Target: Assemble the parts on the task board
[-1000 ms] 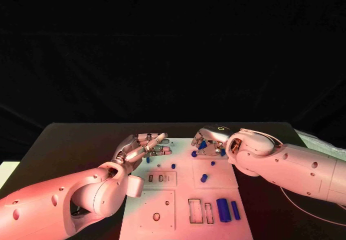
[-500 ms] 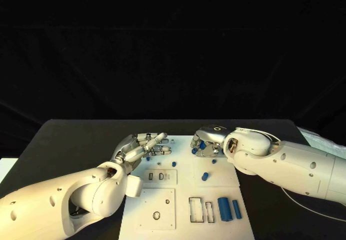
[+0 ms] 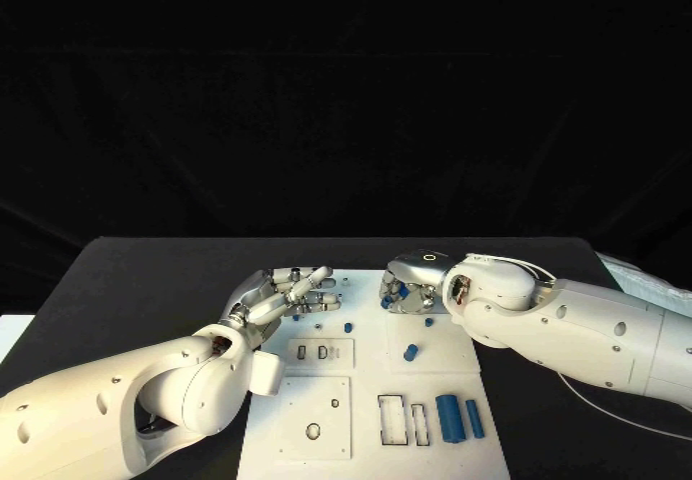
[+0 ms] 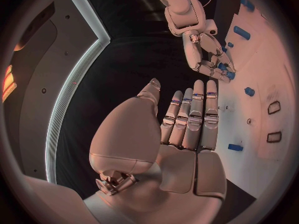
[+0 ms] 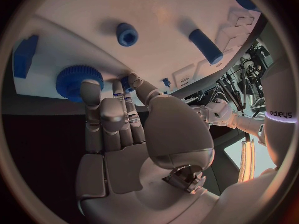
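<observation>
The white task board [image 3: 325, 415] lies in the middle of the black table. My right hand [image 3: 411, 284] is curled over the board's far edge. In the right wrist view its fingertips rest on a blue toothed wheel [image 5: 79, 81], and the thumb and a finger pinch a small blue part [image 5: 127, 83] beside it. My left hand [image 3: 290, 289] hovers at the board's far left corner, fingers straight and side by side, holding nothing. A blue peg [image 5: 127, 34] and a blue cylinder [image 5: 206, 46] lie on the board on the near side of the right hand.
Loose blue pieces lie mid-board: a peg [image 3: 348, 327] and a short cylinder [image 3: 411, 352]. Two long blue cylinders [image 3: 446, 417] lie near the board's right front, beside two rectangular slots [image 3: 389, 420]. A pale bundle [image 3: 642, 280] sits at the table's right edge.
My right hand has shifted slightly left and toward the board's far edge. The left hand has barely moved.
</observation>
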`<act>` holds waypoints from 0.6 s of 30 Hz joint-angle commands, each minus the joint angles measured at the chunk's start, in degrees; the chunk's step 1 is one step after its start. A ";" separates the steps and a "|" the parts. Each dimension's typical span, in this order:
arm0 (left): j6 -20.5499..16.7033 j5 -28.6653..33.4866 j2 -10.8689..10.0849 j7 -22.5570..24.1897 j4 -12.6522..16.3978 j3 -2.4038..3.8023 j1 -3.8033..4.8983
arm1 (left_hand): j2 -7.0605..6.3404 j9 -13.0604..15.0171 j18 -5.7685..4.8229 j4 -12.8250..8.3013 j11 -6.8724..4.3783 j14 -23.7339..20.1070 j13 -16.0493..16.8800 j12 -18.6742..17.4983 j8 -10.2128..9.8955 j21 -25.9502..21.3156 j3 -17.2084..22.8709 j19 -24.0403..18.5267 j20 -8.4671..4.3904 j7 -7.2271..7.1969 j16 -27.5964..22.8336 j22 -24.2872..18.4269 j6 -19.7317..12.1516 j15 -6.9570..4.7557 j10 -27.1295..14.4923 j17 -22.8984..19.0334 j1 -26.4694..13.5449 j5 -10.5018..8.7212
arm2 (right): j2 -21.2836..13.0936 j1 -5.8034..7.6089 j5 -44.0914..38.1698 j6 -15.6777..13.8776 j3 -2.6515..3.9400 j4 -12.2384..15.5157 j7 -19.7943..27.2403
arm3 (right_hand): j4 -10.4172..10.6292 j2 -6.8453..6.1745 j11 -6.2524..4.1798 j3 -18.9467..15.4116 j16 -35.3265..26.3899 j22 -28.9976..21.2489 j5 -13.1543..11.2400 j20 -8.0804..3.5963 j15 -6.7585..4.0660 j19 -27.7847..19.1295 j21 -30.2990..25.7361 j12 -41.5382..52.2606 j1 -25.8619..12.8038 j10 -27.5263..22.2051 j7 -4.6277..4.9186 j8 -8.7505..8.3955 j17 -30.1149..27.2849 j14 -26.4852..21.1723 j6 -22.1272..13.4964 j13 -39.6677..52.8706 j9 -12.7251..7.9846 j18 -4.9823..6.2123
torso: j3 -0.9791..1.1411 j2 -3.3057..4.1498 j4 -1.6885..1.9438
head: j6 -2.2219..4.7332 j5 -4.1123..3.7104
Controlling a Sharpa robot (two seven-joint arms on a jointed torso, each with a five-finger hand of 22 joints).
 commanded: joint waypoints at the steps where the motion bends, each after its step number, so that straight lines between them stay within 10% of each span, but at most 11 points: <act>1: 0.76 0.12 0.03 -0.07 0.10 0.05 0.07 | 0.64 -0.07 0.62 -0.25 0.20 -0.21 -0.08 -0.39 -0.26 -0.27 -0.24 0.35 -0.10 0.48 -0.36 -0.05 -0.04 0.33 -0.07 0.09 -0.05 -0.24 | 0.10 -0.16 -0.93 -2.46 -0.13 0.20 -0.28 | 0.69 1.46 -0.21 0.67 0.84 0.93 -0.92 -0.07 -0.57 0.46 0.79 0.32 0.19 0.93 -0.34 0.53 0.79 1.91 0.93 0.10 0.51 -1.18 | -0.02 0.08 0.12 | 0.08 -0.11; 18: 0.61 0.12 -0.91 -0.11 -0.83 0.05 0.07 | 0.80 -0.06 0.60 -0.54 0.26 -0.24 -0.08 -0.55 -0.42 -0.45 -0.25 0.42 -0.07 0.53 -0.54 -0.11 -0.13 0.38 -0.21 0.17 0.18 -0.22 | 2.54 0.10 2.04 -13.89 0.72 -0.41 -3.95 | 2.32 1.41 -0.50 1.59 2.57 2.86 -1.76 -0.28 -0.75 0.84 2.42 0.06 -0.13 1.90 -0.65 0.55 2.51 1.78 1.53 0.08 0.89 -1.45 | -0.17 0.35 0.46 | 0.71 -0.04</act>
